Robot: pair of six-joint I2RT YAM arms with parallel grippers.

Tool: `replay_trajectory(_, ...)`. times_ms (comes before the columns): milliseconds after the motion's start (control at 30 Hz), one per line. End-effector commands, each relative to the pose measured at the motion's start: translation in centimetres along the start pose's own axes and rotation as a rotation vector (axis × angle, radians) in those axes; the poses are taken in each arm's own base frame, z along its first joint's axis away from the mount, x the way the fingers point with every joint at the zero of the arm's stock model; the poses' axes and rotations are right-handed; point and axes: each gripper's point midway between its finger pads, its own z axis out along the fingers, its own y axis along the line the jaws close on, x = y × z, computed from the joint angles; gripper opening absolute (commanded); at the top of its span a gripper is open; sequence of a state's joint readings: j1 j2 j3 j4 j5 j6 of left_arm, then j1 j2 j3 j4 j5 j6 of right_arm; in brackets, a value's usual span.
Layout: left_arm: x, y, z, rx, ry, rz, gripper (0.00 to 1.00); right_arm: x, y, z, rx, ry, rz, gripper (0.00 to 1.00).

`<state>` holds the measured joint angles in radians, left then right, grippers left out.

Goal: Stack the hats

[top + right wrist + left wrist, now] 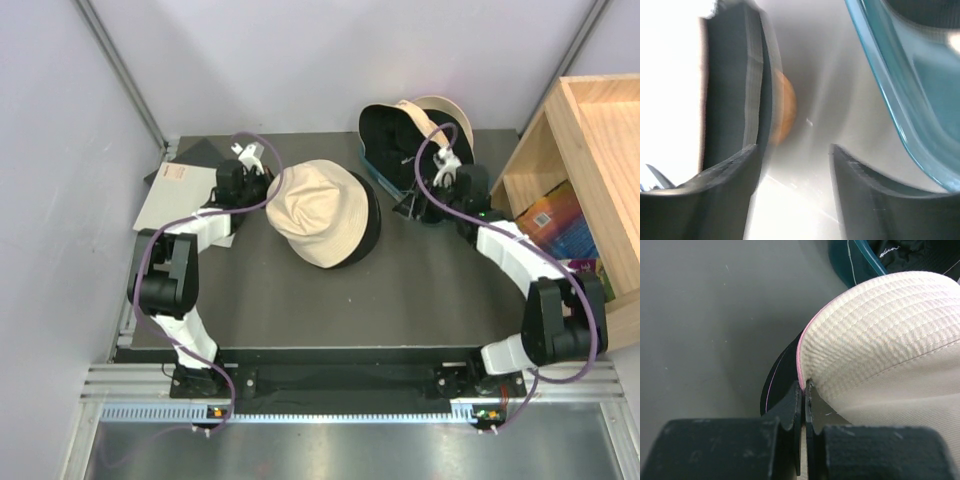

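Observation:
A beige hat (315,210) lies crown-up in the middle of the table, on top of a black hat (368,228) whose brim shows at its right side. My left gripper (262,185) is shut on the beige hat's brim (880,340) at its pink-edged rim (799,355), with the black hat (777,385) beneath. My right gripper (410,205) stands open and empty just right of the stack. In its blurred wrist view a dark brim (730,90) lies beside its left finger (715,190). A black hat (395,125) and a black-lined beige hat (447,112) sit in the teal tub (385,172).
The teal tub's wall (900,100) is close on the right gripper's right side, and an orange-brown rounded shape (785,107) shows behind the dark brim. A wooden crate (590,110) holding books (560,225) stands at the right. A white sheet (175,195) lies at the left.

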<state>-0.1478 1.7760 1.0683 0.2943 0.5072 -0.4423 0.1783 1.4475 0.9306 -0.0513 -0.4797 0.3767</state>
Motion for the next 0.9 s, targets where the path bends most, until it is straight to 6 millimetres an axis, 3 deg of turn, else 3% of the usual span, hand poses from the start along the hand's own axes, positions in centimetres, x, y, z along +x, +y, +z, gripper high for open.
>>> replay_trajectory(0,-2.0,-1.7,-1.3,0.023,-0.059,0.025,0.00,-5.9,6.1,-2.9,-0.214,-0.182,-0.106,0.68)
replay_trajectory(200,-2.9,-3.1,-2.2,0.062,-0.106,0.002,0.00,-5.2,9.0,-1.4,-0.414,-0.162,-0.098,0.76)
replay_trajectory(867,-3.1,-3.5,-2.6,0.066,-0.111,0.001,0.00,-2.5,11.4,2.4,-0.673,-0.084,-0.050,0.79)
